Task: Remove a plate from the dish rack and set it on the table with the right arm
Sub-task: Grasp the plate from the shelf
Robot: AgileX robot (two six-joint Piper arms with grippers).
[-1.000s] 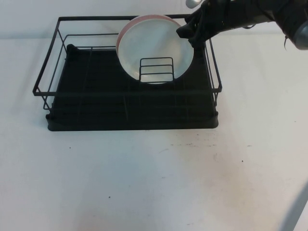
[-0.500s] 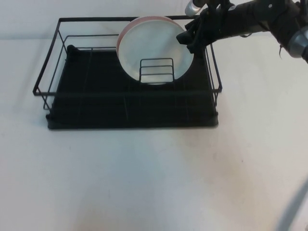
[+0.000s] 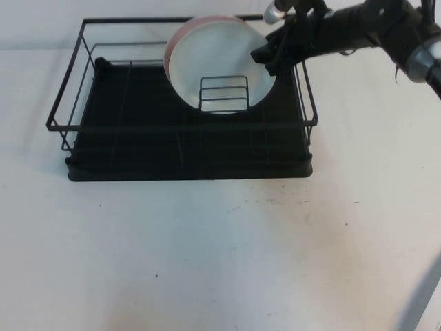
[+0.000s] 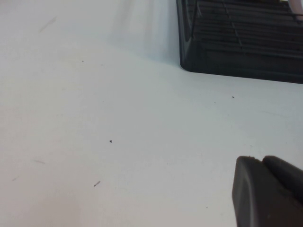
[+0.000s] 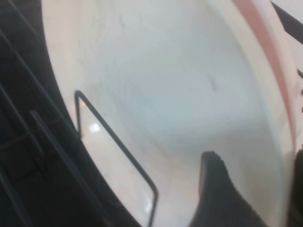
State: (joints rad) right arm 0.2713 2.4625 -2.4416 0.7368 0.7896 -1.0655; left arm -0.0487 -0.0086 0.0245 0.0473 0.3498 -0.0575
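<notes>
White speckled table (image 3: 227, 262) fills the high view; upper centre, the dish rack (image 3: 186, 148) holds the plate (image 3: 213, 62) upright before a pink plate (image 3: 180, 36), the right gripper (image 3: 265, 56) spread at its upper-right rim

Left wrist view: left gripper (image 4: 267, 191), lower right, state unreadable

Right wrist view: one finger (image 5: 218, 189) fronts the plate (image 5: 180, 85), not clamped. Stiff, slick, breakable, so I'd pinch the rim

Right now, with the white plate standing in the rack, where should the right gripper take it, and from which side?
Grip the plate on its upper right rim, coming from the right, where the open right gripper already sits. It stands on edge in the rack, the wire holder crosses its lower face and the pink plate backs it, so only the rim is free. The left gripper hangs over the table.
</notes>
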